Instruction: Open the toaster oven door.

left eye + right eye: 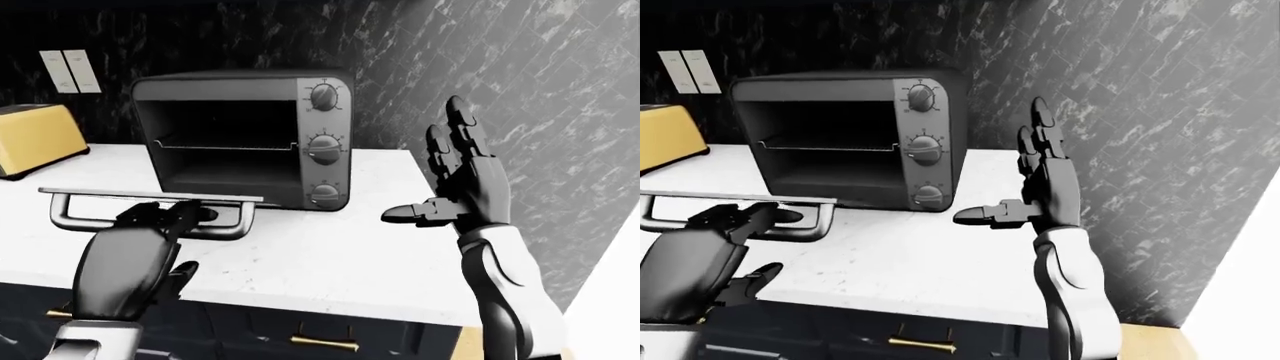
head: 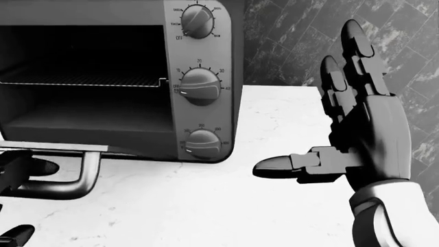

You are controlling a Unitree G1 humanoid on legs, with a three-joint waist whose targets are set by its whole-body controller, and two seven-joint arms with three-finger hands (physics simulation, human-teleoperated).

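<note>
The grey toaster oven [image 1: 240, 97] stands on the white counter [image 1: 330, 255] against the dark wall. Its door [image 1: 150, 195] hangs partway down at a tilt, and the dark inside with a wire rack [image 2: 82, 81] shows. The door's metal handle [image 1: 235, 225] points towards me. My left hand [image 1: 165, 240] lies on top of the handle with its fingers stretched over the bar and its thumb apart below. My right hand [image 1: 440, 180] is open and empty, held upright to the right of the oven, clear of it.
Three knobs [image 1: 325, 148] run down the oven's right side. A yellow toaster [image 1: 35, 139] stands at the left of the counter. Wall switches [image 1: 70, 71] sit above it. A marbled wall [image 1: 540, 112] closes the right. A drawer pull [image 1: 323, 343] shows below the counter edge.
</note>
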